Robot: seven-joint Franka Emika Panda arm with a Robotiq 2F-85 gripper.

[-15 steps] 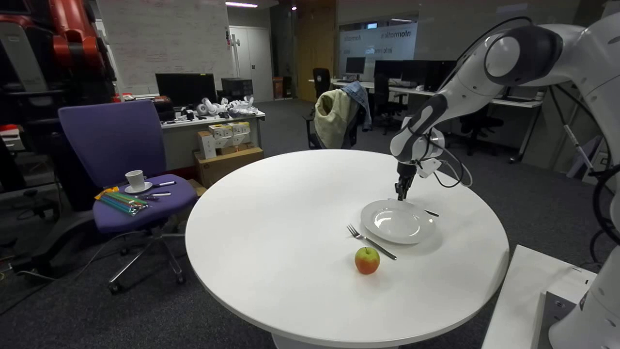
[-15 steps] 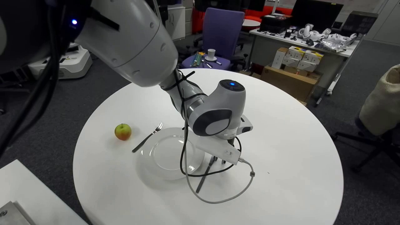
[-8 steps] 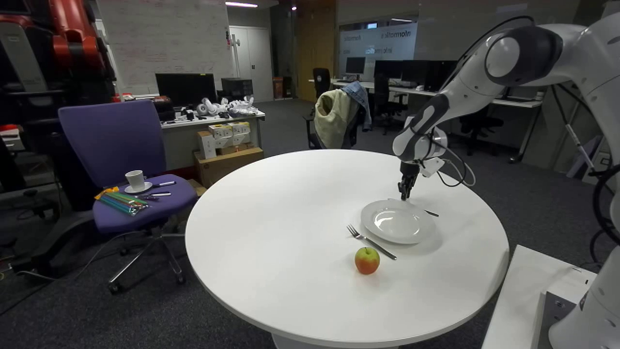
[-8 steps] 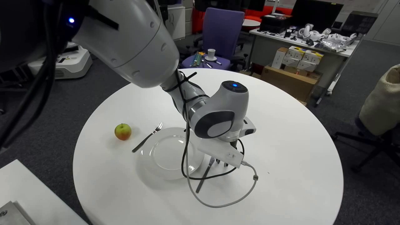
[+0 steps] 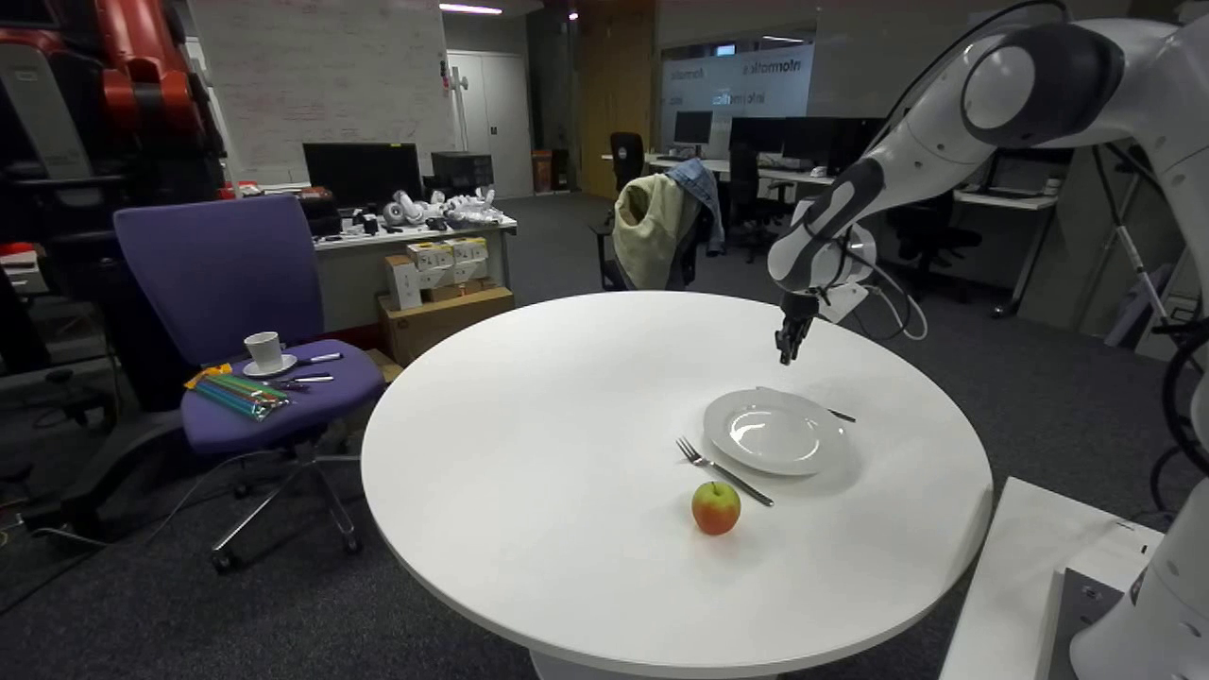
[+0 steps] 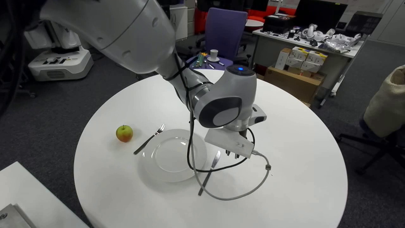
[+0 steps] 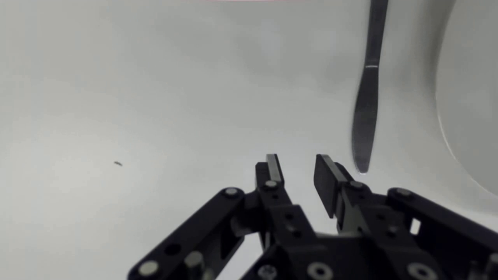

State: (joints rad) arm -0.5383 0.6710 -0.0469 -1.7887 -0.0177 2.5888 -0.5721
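Observation:
My gripper stands open above the white table, with bare space between its two finger pads. A metal knife lies flat on the table just to the right of the fingers in the wrist view, its rounded tip nearest them and not touching. Beyond the knife is the edge of a white plate. In an exterior view the gripper hangs behind the plate, above the tabletop. On the plate's far side from the knife lie a fork and a red-green apple.
A grey cable and a black cable loop from the wrist low over the plate and knife. A purple chair beside the round table bears a white cup, a saucer and a pack of coloured straws.
My gripper has risen from close to the tabletop by the knife's blade and shifted slightly away from the plate. Knife, plate, fork and apple have stayed where they were.

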